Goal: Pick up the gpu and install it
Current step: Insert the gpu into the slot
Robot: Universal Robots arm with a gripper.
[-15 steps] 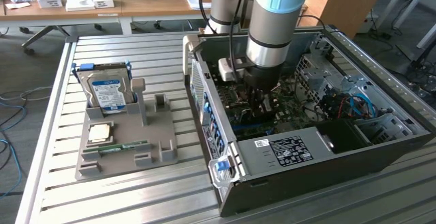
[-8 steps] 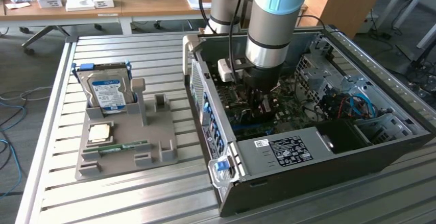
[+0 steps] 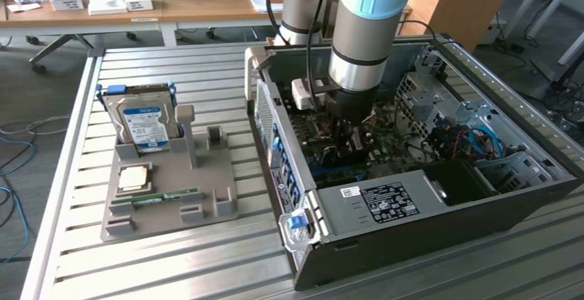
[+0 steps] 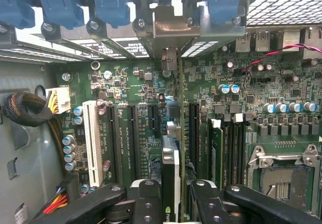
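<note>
The pick-up part of the job looks finished. The gpu (image 4: 171,158) is off the tray (image 3: 164,197), where the hard drive (image 3: 144,126) and memory stick (image 3: 169,196) stand and lie in their places. The card is down inside the open case (image 3: 438,232), at the end of the arm (image 3: 365,40). In the wrist view the gripper (image 4: 173,206) pinches the gpu, with its two dark fingers (image 4: 146,204) pressed one against each face and the thin card between them. The card stands on edge, at right angles to the motherboard (image 4: 126,83), so the camera sees only its narrow top edge. That edge runs in line with the long slots (image 4: 132,138) on either side of it. The long axis runs from the gripper straight to the rear wall (image 4: 50,35) of the case. The silvery bracket (image 4: 169,27) leads and sits up among the blue latches (image 4: 110,2) at the openings. In the exterior view that puts the bracket end toward the exterior view's left, and the contact edge faces down at the board. Placement therefore seems far along, since the card is lined up over a slot and the bracket has reached the wall. Whether the contact edge is fully home in its slot cannot be told, because the card's own body hides the joint. The grip has not been let go, so the install reads as not yet complete.
</note>
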